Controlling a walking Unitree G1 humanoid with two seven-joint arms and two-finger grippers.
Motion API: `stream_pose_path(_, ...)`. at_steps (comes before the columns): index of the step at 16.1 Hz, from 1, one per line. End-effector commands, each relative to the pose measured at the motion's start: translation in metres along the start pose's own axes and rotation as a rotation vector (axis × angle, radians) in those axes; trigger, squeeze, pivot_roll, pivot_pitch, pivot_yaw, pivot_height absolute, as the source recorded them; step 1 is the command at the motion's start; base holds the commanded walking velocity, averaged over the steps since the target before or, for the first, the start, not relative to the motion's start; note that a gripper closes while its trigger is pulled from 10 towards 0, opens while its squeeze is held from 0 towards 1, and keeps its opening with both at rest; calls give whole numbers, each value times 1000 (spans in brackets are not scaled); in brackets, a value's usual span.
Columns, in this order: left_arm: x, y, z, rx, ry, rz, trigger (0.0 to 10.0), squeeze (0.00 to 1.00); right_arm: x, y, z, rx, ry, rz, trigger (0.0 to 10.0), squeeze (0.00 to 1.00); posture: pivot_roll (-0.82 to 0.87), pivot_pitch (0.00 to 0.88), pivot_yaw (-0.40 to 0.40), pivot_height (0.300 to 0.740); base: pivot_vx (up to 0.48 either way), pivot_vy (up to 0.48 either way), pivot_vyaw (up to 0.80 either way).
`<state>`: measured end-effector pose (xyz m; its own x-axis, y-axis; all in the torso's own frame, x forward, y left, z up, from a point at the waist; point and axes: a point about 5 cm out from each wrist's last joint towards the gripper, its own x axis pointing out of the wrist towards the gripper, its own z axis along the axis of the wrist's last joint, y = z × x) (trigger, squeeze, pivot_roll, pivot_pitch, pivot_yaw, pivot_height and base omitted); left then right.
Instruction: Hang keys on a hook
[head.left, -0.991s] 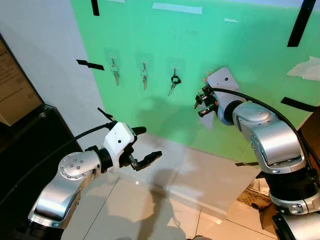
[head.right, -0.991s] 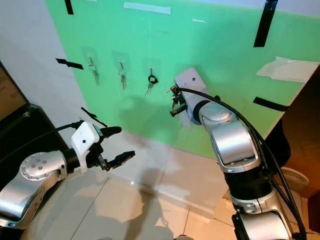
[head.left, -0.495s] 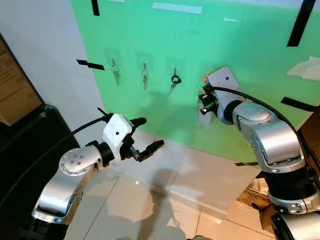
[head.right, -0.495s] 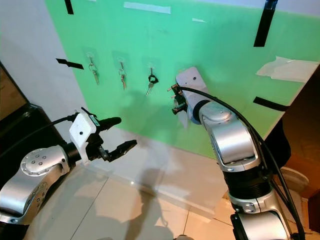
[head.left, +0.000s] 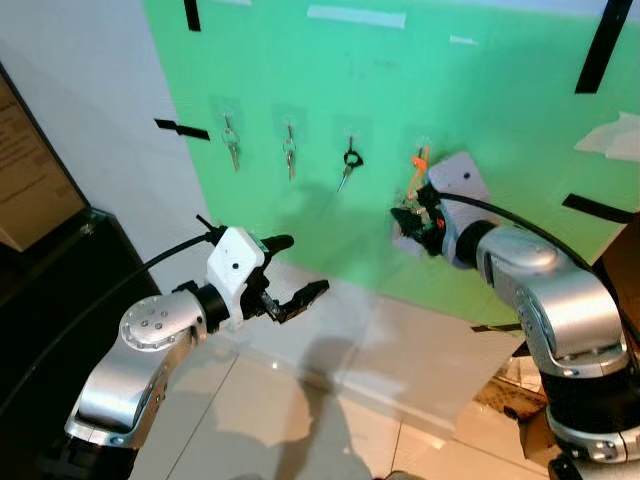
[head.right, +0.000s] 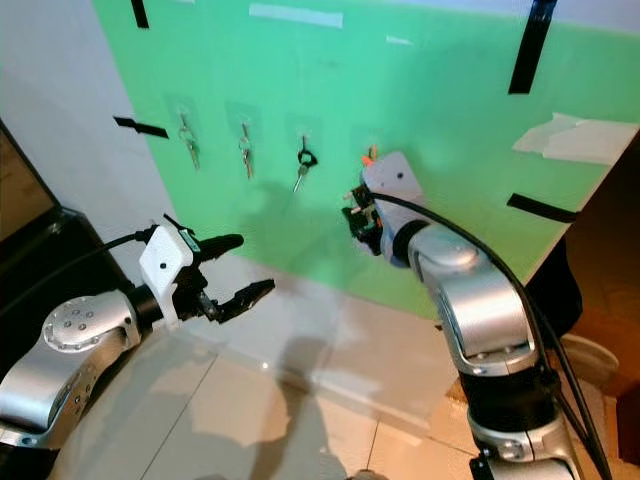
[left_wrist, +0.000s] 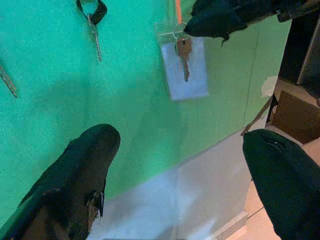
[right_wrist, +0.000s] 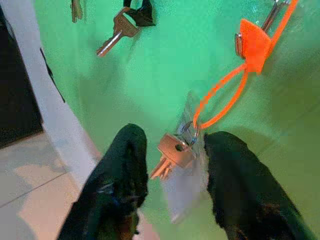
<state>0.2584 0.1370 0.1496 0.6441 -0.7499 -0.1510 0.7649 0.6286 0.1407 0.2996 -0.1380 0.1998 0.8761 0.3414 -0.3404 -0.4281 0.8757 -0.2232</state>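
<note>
While dangling from the fourth hook (right_wrist: 276, 11) on the green board (head.left: 500, 120), looks light and loose: a brass-coloured key (right_wrist: 172, 152) on a small steel ring (right_wrist: 191, 131), threaded on a thin orange loop (right_wrist: 227, 95) with an orange tag (right_wrist: 252, 42), plus a flat clear plastic tab (left_wrist: 184, 70) behind the key. Judged stiff only in the metal key; loop and tab seem soft and floppy, so likely to swing and twist at any nudge. Hard, smooth metal, so probably slippery between rubbery fingertips; not fragile. Best taken by the flat key head or the ring just above it, not by the limp orange cord.

Hangs with the orange loop over the hook, key low, between the parted fingers of the right gripper (right_wrist: 172, 200), which bracket it; cannot tell whether either finger touches it, though released by the look of it. Left gripper (head.left: 297, 272) held out low and well apart from the board, fingers spread, grasping nothing.

Counted: four hooks in a row, four key sets in all — two plain sets (head.left: 231, 150) (head.left: 289, 152) at the left, one with a black fob (head.left: 351, 160), and the orange-looped one rightmost. Several black tape strips (head.left: 180, 129) scattered on the board and wall.
</note>
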Motion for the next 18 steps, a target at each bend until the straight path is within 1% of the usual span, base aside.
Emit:
stream_pose_path(1,2,2,4,17,-4,3,10000,0,-4,-2,3,12,-47,-22,10000,1000,-58,0,40,740,0,0,0)
stream_pose_path(2,3,2,3,16,-3,6,10000,0,-6,-3,3,16,-62,-41,10000,1000,-58,0,40,740,0,0,0)
stream_pose_path(3,3,2,3,18,-2,12,10000,0,-8,-8,3,22,-90,-108,10000,1000,-61,0,42,740,0,0,0)
stream_pose_path(5,5,3,3,27,-5,28,10000,0,-10,-11,2,54,-104,-155,10000,1000,-63,0,43,740,0,0,0)
stream_pose_path(8,9,4,2,31,-14,74,10000,0,-14,-6,-4,88,-163,-182,10000,1000,-66,0,41,740,0,0,0)
stream_pose_path(10,13,1,-7,33,28,149,10000,0,-26,5,-20,103,-184,-195,10000,1000,-72,0,39,740,0,0,0)
stream_pose_path(11,13,1,-12,36,30,210,10000,0,-33,11,-33,141,-170,-205,10000,1000,-86,0,44,740,0,0,0)
stream_pose_path(12,13,1,-15,34,27,261,10000,0,-41,15,-47,189,-146,-232,10000,1000,-90,0,45,740,0,0,0)
stream_pose_path(14,9,2,-20,37,29,337,10000,0,-51,16,-65,208,-132,-300,10000,1000,-102,0,47,740,0,0,0)
stream_pose_path(15,7,2,-22,37,33,352,10000,0,-55,16,-71,228,-125,-323,10000,1000,-104,0,45,740,0,0,-463)
stream_pose_path(16,4,-1,-26,40,41,371,10000,0,-62,16,-83,271,-120,-371,10000,1000,-110,0,48,740,0,0,-800)
stream_pose_path(17,3,-3,-29,33,46,376,10000,0,-65,16,-89,293,-119,-397,10000,1000,-120,0,53,740,0,0,-800)
stream_pose_path(18,0,-11,-39,19,65,382,10000,0,-73,22,-107,337,-61,-444,10000,1000,-146,0,68,740,0,0,-800)
